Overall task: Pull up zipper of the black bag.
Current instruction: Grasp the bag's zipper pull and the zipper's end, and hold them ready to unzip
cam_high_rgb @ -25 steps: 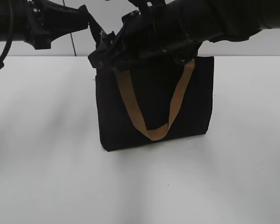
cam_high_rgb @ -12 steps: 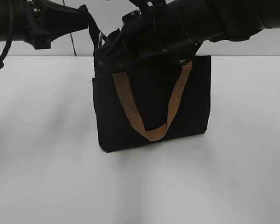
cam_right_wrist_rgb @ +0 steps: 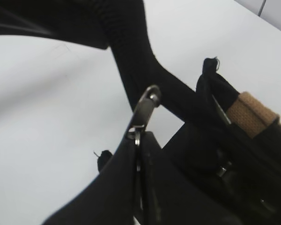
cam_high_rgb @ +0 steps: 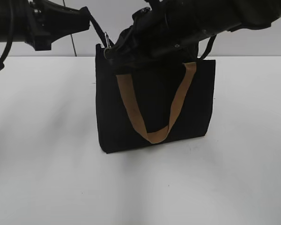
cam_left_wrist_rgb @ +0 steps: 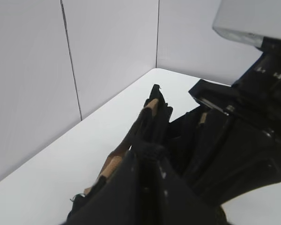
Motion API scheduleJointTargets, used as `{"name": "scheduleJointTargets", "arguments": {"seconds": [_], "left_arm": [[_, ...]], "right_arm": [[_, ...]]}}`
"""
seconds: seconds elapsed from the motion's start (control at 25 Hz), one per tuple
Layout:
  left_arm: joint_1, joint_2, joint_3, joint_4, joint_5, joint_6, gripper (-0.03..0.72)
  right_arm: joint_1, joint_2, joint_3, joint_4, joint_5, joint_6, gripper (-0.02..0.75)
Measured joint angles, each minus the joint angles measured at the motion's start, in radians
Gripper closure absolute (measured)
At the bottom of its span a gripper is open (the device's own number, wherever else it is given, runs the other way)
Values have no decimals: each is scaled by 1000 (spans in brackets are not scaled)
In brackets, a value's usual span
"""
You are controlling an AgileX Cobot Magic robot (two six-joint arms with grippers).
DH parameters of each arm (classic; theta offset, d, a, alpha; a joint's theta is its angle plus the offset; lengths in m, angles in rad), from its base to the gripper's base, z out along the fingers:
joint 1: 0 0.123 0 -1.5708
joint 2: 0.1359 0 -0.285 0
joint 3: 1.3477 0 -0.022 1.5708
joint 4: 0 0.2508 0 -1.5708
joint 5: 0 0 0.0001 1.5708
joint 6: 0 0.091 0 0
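The black bag [cam_high_rgb: 154, 105] stands upright mid-table, toward the far edge, its zipper [cam_right_wrist_rgb: 136, 154] running along the top, left to right. The silver pull tab [cam_high_rgb: 106, 37] sits at the bag's left top corner, where both arms crowd in. The left gripper [cam_high_rgb: 86, 21] looks pressed onto a black strap there; whether the right gripper [cam_high_rgb: 113, 52] pinches anything, I cannot tell.

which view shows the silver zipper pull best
The right wrist view: the silver pull tab fills mid-frame, sharp against the white table. The exterior view shows it only as a tiny glint at the black bag top-left corner. The left wrist view hides it.
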Motion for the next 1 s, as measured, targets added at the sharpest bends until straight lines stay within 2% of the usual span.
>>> {"name": "scheduleJointTargets", "arguments": {"seconds": [0.28,0.8,1.0], "left_arm": [[-1,0,0,-2,9,0,665],[-1,0,0,-4,20,0,665],[-1,0,0,-8,21,0,665]], "right_arm": [[-19,-40,0,-55,39,43,738],[-19,-19,0,-53,-5,44,738],[-19,-7,-1,-54,-7,44,682]]}}
